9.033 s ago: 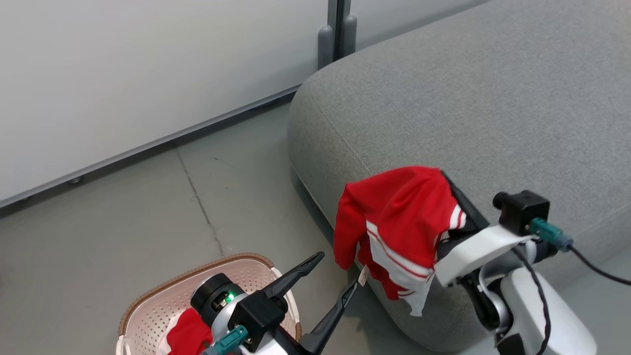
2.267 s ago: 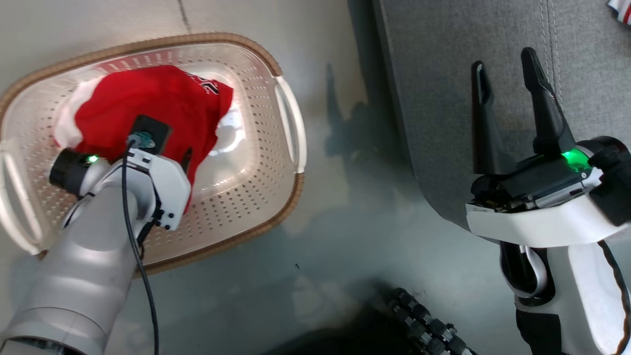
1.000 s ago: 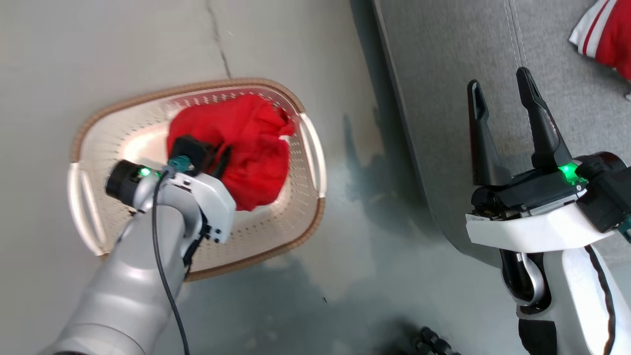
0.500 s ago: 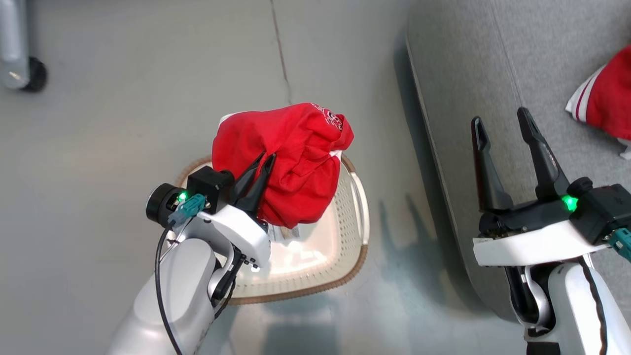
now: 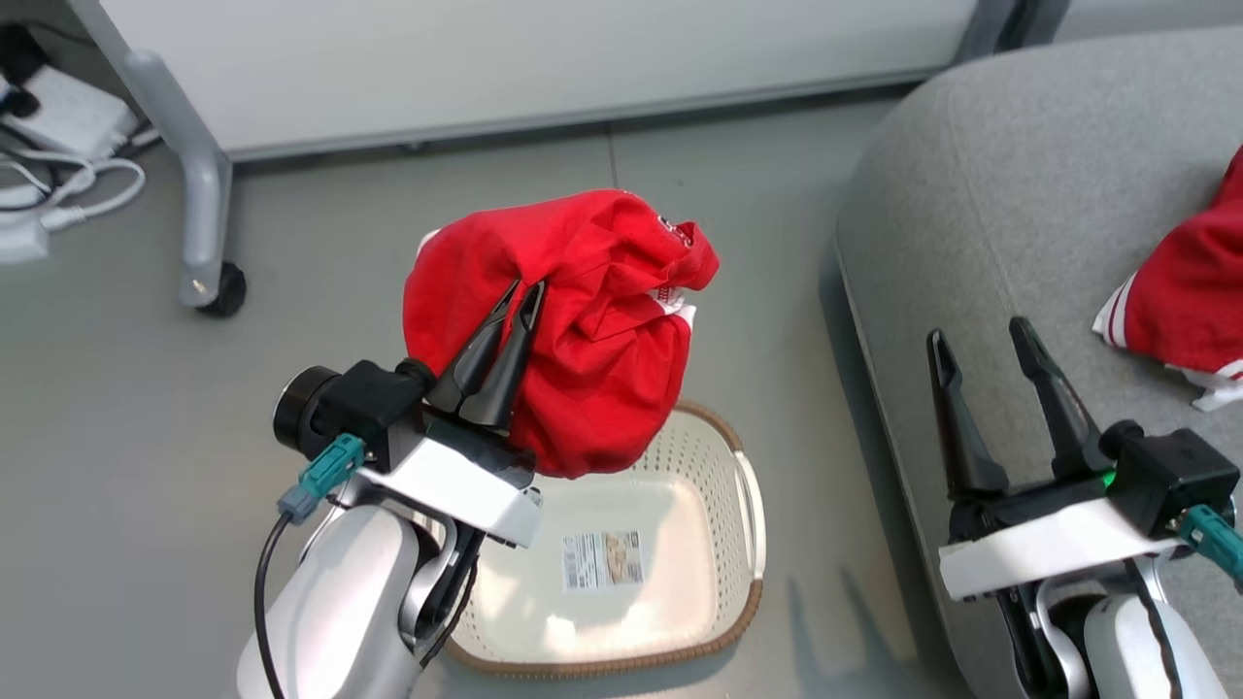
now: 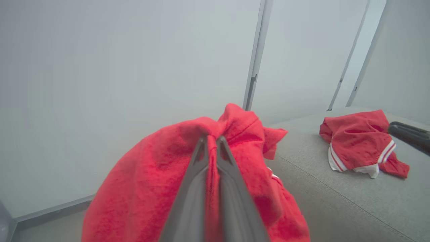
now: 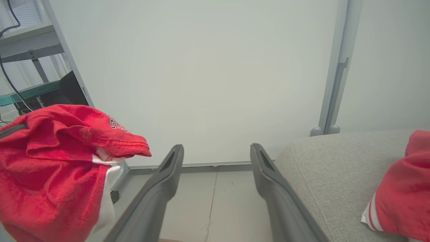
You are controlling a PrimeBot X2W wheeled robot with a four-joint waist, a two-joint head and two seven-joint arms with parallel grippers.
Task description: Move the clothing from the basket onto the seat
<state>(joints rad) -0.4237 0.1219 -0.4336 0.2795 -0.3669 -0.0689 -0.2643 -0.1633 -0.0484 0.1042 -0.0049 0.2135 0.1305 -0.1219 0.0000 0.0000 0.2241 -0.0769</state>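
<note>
**Soft red sports garment held in the air, just off the end of the large grey fabric sofa**

The left gripper has its two long dark fingers pressed together on a fold of the bunched red sports garment. The cloth hangs around the fingers, with white trim and small lettering near its top. It hangs to the left of the sofa's rounded end and does not touch it.

Directly below the garment, on the grey floor beside the sofa, stands the oval white perforated laundry basket with a brown woven-look rim. A barcode sticker shows on its bare bottom.

A second red garment with white stripes lies crumpled on the sofa. The right gripper hovers over the sofa's near edge, between the two garments, with its fingers spread wide and nothing between them.

Beyond the sofa's end stands a pale grey partition panel on a wheeled leg. White cables lie on the floor next to the leg.

The left wrist view shows the pinched fold close up, the whole second red garment and one dark finger of the other arm.

The right wrist view shows that gripper's parted fingers and grey metal shelving past the panel's edge.
</note>
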